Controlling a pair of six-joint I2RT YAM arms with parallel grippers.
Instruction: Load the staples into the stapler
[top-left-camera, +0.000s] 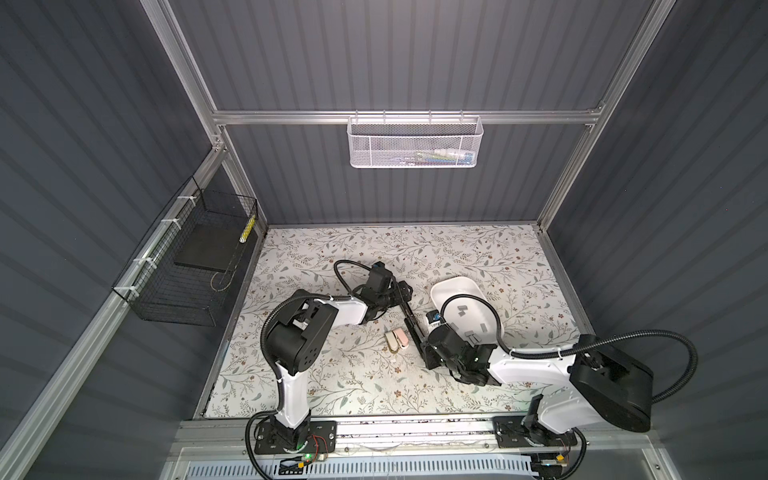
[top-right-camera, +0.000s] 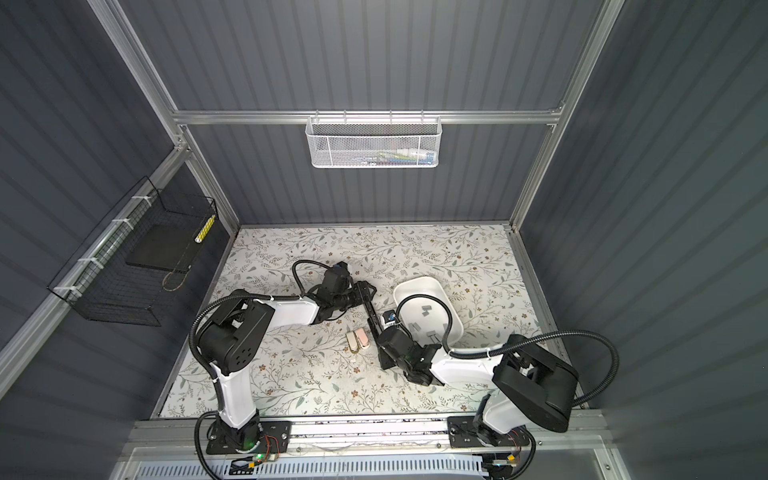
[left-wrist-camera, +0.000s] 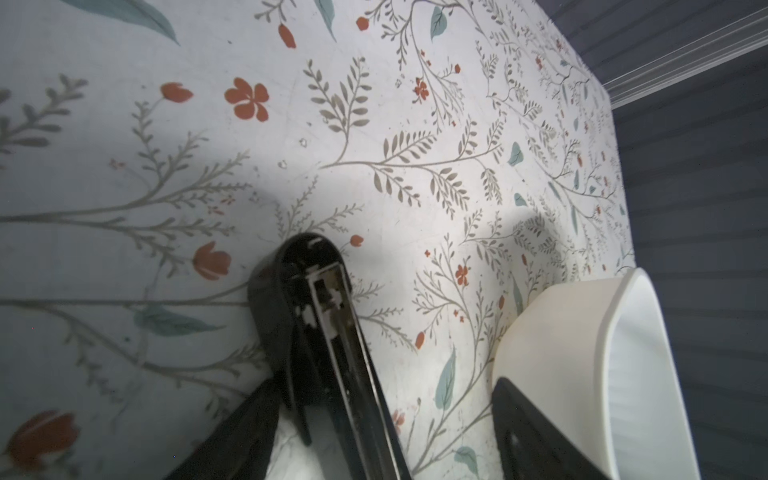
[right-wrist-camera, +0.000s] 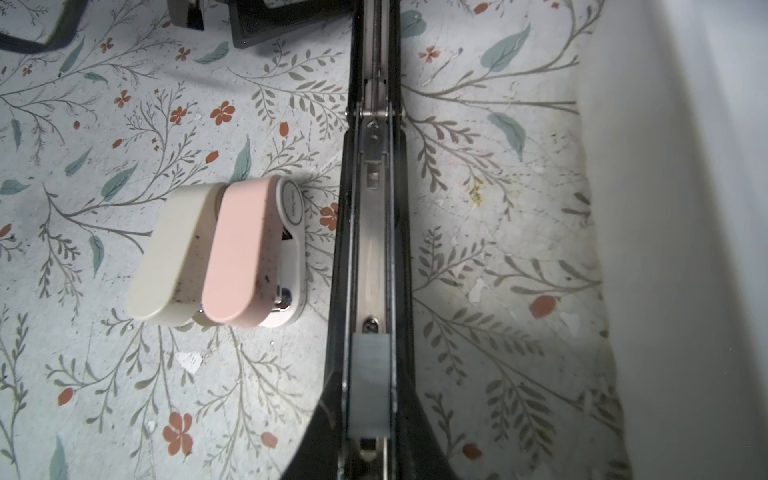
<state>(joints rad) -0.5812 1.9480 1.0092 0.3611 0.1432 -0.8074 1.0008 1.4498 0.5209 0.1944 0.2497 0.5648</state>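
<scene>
Right gripper (right-wrist-camera: 369, 399), narrow jaws gripping the sides of the open stapler around a staple strip (right-wrist-camera: 370, 370) in the channel, should let go only once it sits flat; left gripper (left-wrist-camera: 382, 390), jaws wide, straddles the far end, spare staples (top-left-camera: 462, 309) in the tray (top-left-camera: 449, 291).

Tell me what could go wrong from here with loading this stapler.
The staple strip in the channel of the stapler may sit skewed and jam.
The left tool stands open around the far end, so the stapler could slide.
The pink item lies close beside it and could get bumped.
</scene>
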